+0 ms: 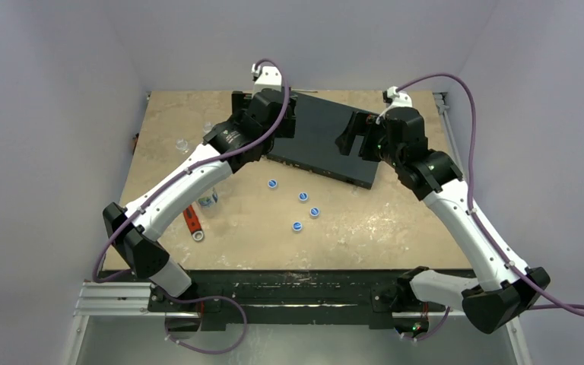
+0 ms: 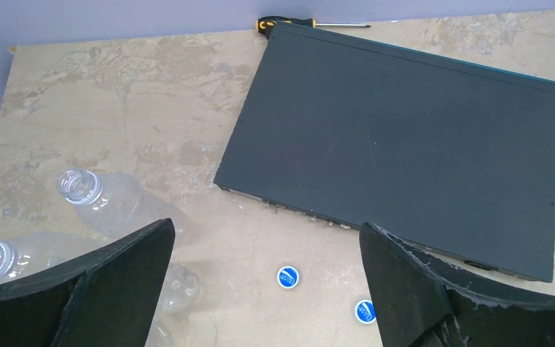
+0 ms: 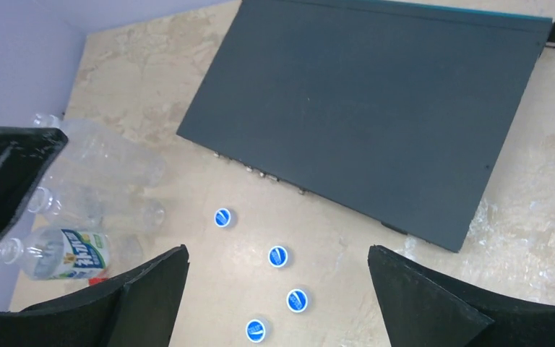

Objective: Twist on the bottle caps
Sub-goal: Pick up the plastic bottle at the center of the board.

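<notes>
The left hand (image 2: 264,228) is hanging wide open. Four bottle caps (image 2: 287,277) are lying near the black box (image 2: 397,144), bottles (image 2: 97,199) leftward.

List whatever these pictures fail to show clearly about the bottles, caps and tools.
- Bottles, top view: the left arm covers most; count unclear.
- Bottles, left wrist view: cut off by the left gripper and the frame edge.
- Caps, left wrist view: only two show, one partly behind the gripper.
- Screwdriver, left wrist view: tip too small to identify.
</notes>
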`<move>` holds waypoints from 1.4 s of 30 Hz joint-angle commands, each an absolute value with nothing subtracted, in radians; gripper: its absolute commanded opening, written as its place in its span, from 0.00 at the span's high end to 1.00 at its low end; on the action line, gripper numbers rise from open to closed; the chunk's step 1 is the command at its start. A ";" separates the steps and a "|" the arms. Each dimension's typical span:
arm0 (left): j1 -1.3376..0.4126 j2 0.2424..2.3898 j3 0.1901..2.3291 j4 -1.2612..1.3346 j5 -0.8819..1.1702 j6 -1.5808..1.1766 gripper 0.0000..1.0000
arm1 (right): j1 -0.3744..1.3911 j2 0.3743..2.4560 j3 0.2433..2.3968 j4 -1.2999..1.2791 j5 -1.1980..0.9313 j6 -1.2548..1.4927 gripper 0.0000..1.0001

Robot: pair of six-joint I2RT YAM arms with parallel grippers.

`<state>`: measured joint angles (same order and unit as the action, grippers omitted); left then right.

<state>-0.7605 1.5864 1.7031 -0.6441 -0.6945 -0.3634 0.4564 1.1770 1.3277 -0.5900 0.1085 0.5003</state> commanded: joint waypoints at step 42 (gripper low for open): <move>-0.762 1.090 1.681 -0.764 -0.892 -0.323 0.00 | 1.035 2.061 2.059 -0.415 0.382 0.355 0.07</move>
